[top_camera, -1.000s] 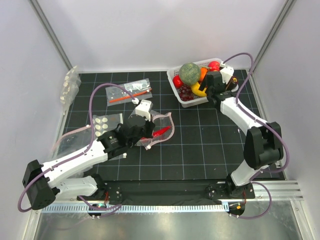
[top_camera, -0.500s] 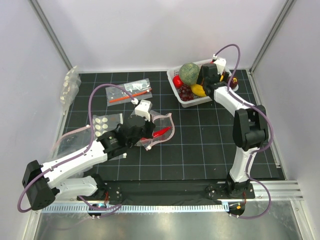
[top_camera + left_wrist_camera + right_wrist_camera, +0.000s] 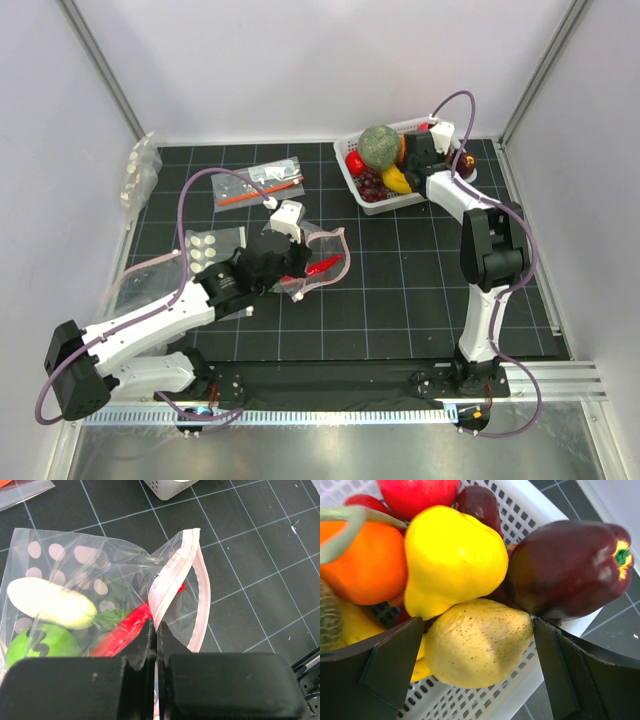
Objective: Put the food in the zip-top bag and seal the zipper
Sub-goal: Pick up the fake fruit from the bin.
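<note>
Right above the white basket (image 3: 485, 702) hangs the right tool (image 3: 475, 660), with its two fingers spread as wide as they go. One finger is on each side of a speckled yellow fruit (image 3: 477, 645) that sits on the pile near the basket's rim. The fingers do not touch it yet. I think they are spread so wide because the fruit is fat and round, and the tool has to fit around it before it can squeeze. A dark red fruit (image 3: 570, 565) leans right next to it, close to one finger, so that one could get bumped. Well away from the basket, on the left arm's side, the zip-top bag (image 3: 100, 565) lies on the tabletop (image 3: 260, 540). A red chili (image 3: 125, 632), a green fruit (image 3: 42, 642) and a whitish piece (image 3: 50, 602) are already inside it. The left tool (image 3: 154, 630) is pressed together and pinches one lip of the pink zipper (image 3: 195, 575). That lifts this lip off the other one, so the mouth of the bag gapes toward the basket's side. It looks like the bag is held this way so the next fruit can slide in. The zipper is not sealed yet, so the job is only partway done.
</note>
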